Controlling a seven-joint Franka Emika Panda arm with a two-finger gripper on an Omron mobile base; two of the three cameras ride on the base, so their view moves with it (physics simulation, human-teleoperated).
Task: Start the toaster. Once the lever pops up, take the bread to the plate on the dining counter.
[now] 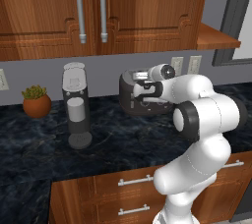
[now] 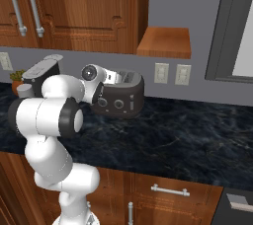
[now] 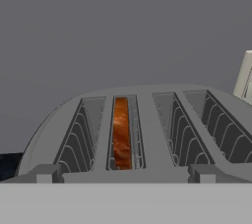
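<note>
Wood drawer fronts with silver bar handles (image 1: 134, 181) are sitting closest, under the black marbled stone counter (image 1: 39, 144), with the white arm rising in front of them. Squat dark grey rounded toaster with a silver top (image 2: 126, 95) is sitting at the back of that counter against the grey wall, two round knobs and a small black slider lever (image 2: 132, 103) showing on its front face in the right base view. Two-finger gripper (image 1: 142, 89) is hanging just at the toaster's front upper edge, partly covering it in the left base view; jaws are standing spread wide, grasping nothing. Hand view is looking along the toaster's top: a brown-crusted bread slice (image 3: 121, 132) is sitting upright, sunk down inside the second of four slots from the left; the other three are showing bare wire guides. Tall silver-and-black coffee machine (image 1: 76, 105) is standing well to the toaster's left, and a small green plant in a round terracotta pot (image 1: 36, 101) is sitting further left.
</note>
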